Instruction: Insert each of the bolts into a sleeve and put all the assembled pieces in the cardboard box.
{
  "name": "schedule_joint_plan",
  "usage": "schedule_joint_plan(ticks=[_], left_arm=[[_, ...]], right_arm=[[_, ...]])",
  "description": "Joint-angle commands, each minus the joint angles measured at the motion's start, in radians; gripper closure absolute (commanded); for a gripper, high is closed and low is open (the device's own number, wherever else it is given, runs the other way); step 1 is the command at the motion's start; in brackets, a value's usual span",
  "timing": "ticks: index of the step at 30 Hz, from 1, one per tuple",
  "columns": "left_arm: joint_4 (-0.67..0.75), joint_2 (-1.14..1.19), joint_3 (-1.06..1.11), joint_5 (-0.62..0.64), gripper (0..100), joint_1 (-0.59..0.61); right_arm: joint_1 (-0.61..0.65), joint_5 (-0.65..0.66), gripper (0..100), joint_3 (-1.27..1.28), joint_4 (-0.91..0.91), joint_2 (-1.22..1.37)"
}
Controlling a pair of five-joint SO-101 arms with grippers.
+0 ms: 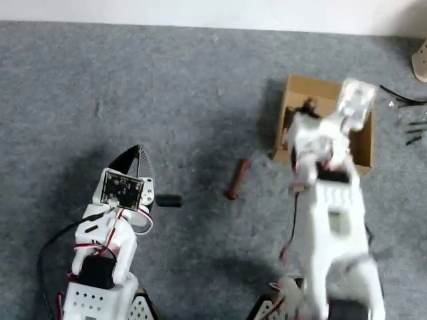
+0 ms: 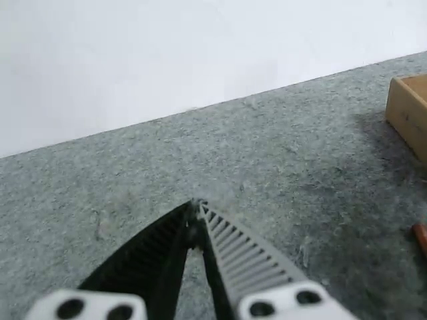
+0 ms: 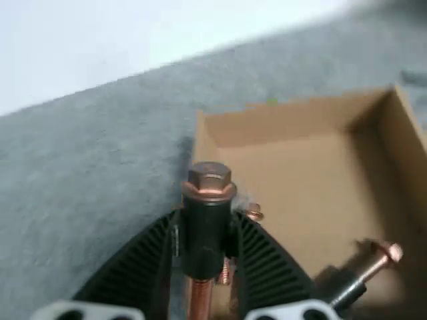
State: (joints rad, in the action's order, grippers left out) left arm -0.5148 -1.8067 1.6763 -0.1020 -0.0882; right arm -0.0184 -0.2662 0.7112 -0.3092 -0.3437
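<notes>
Right jaws clamp a black sleeve (image 3: 205, 240) with a bolt (image 3: 209, 181) through it, over the box (image 3: 300, 123) edge (two other assembled pieces lie inside). Left jaws are closed, tips touching, above the tabletop (image 1: 200, 87). Between the arms lie a loose bolt (image 1: 237, 179) and a spare sleeve (image 1: 169, 201).

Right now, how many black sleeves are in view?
4 sleeves: one in the right gripper, two inside the cardboard box, one loose on the carpet by the left gripper. Others may be hidden.
</notes>
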Motion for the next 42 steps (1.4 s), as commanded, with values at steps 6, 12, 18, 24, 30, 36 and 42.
schedule_joint_plan(ticks=[6, 12, 18, 24, 30, 36, 42], left_arm=[[0.0, 0.007, 0.019, -0.008, 99, -0.007], [-0.002, 0.007, 0.019, -0.009, 99, -0.01], [-0.002, 0.007, 0.019, -0.009, 99, -0.01], [-0.002, 0.007, 0.019, -0.009, 99, -0.01], [-0.002, 0.007, 0.019, -0.011, 99, -0.007], [0.0, 0.005, 0.019, -0.009, 99, -0.004], [0.002, -0.004, 0.018, 0.002, 99, 0.105]], right_arm=[[-0.084, -0.144, 99.4, -0.367, -0.107, 0.417], [-0.088, -0.146, 99.0, -0.377, -0.107, 0.435], [-0.087, -0.137, 84.8, -0.377, -0.114, 0.437], [-0.087, -0.137, 71.4, -0.378, -0.165, 0.433], [-0.016, -0.137, 71.4, -0.383, -0.302, 0.43], [0.148, -0.137, 71.4, -0.38, -0.415, 0.348], [0.361, -0.133, 71.4, -0.217, -0.44, 0.105]])
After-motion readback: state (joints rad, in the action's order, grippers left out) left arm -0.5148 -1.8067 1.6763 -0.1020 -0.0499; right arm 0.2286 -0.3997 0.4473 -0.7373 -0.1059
